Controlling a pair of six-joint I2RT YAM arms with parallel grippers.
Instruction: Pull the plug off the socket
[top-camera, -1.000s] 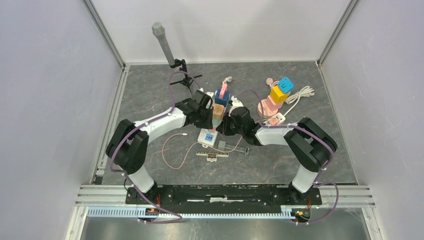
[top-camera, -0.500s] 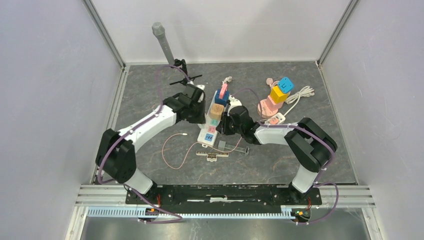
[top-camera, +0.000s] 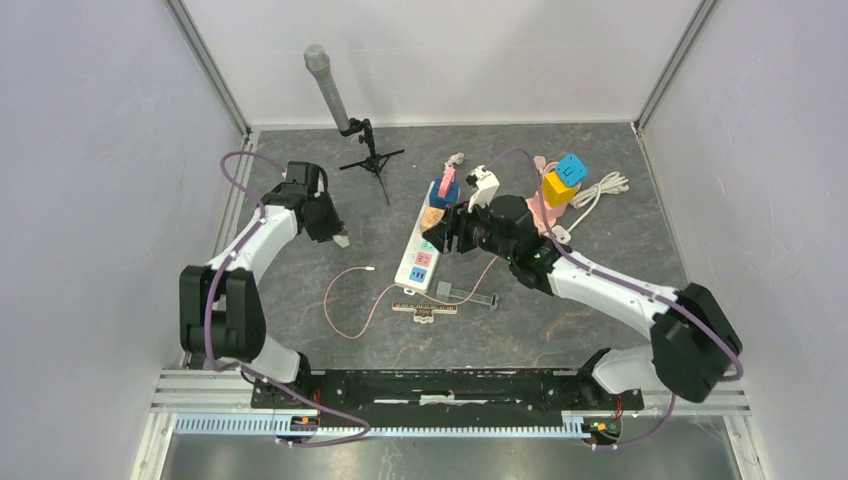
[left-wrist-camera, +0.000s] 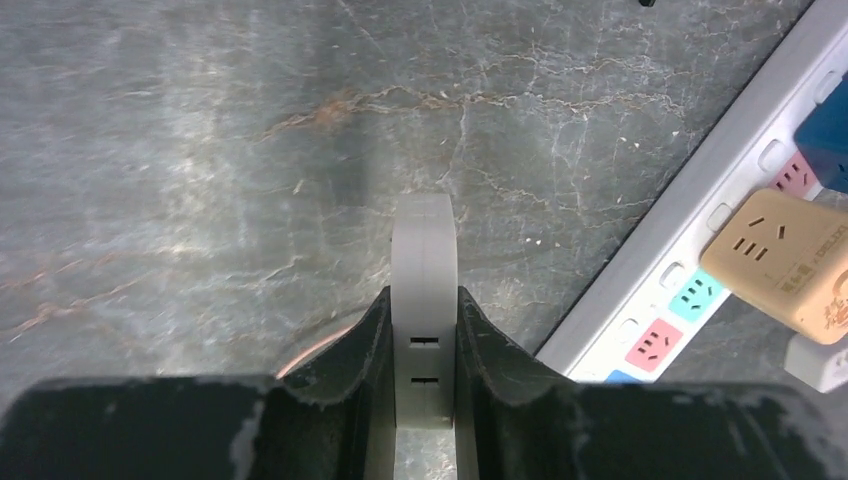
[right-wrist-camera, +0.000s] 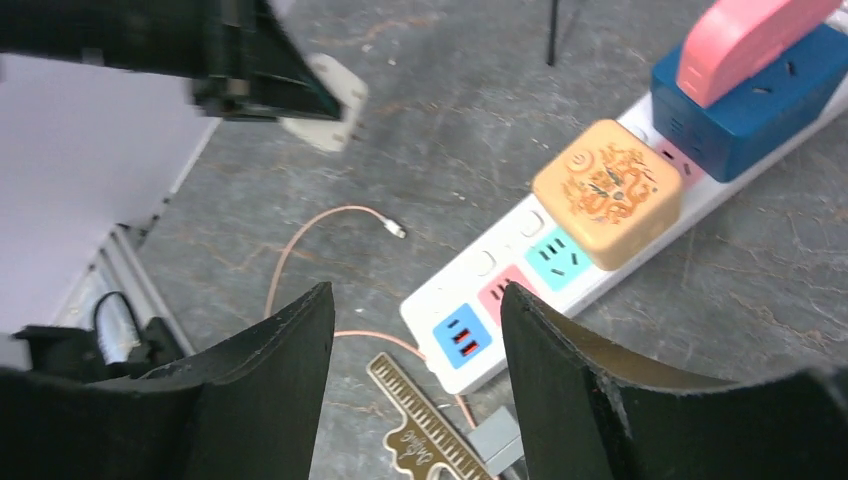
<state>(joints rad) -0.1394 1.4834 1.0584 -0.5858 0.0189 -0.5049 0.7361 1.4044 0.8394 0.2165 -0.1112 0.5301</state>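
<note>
Left jaws clamp plug (left-wrist-camera: 424, 290), well clear of socket strip (left-wrist-camera: 700, 200); right jaws apart.

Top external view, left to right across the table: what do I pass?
left gripper shut on the white plug → power strip → yellow and blue adapter stack → coiled white cable

We are counting two grippers, the left gripper (left-wrist-camera: 424, 305) and the right gripper (right-wrist-camera: 415, 298). We are finding one white strip (top-camera: 415, 264) carrying three things: one orange cube (right-wrist-camera: 606, 193), one blue adapter (right-wrist-camera: 750, 105) and one pink plug (right-wrist-camera: 745, 35) on top of it. We are counting one white plug (left-wrist-camera: 424, 240) between the left gripper's fingers. Off to the right we are seeing one yellow cube (top-camera: 555, 188) and one blue cube (top-camera: 572, 168). We are also counting one ruler (right-wrist-camera: 420, 432), one pink cable (right-wrist-camera: 345, 209), one white cable (top-camera: 600, 190) and one microphone (top-camera: 322, 70).
</note>
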